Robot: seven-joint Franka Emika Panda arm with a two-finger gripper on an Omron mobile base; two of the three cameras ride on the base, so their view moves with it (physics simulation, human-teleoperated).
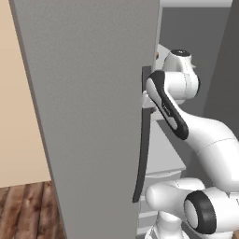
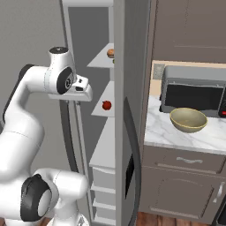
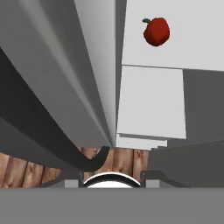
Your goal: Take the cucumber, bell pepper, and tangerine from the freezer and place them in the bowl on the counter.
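Three items are owed to the bowl point(image 2: 189, 120). Where are they? (KL)

The bell pepper point(image 3: 156, 31) is alone on a pale freezer shelf, middle height. The tangerine point(image 2: 111, 53) is one shelf higher, half hidden by the cabinet edge. A small green end of the cucumber shows beside it, the rest hidden. The bowl sits on the bench point(image 2: 164, 132) to the right, just in front of the microwave point(image 2: 192, 92). (RS)

Where is the end effector? (KL)

The end effector point(image 2: 86, 94) is level with the pepper shelf, left of it and well apart from the pepper. It is close to the open freezer door point(image 1: 93, 116) and its dark handle point(image 1: 144, 140). The jaws are apart, and nothing visible is held. (RS)

What is the step in hand? (KL)

My judgement is the reach for the pepper, as it is the nearest item.
1. Swing the wrist right, away from the door edge and handle, before advancing.
2. Keep the jaws wider than the pepper.
3. Come in level, just above the shelf.
4. Centre the pepper between the tips and close gently, because it is glossy and round and may roll far back.
5. Withdraw straight out, then carry it right to the bowl. (RS)
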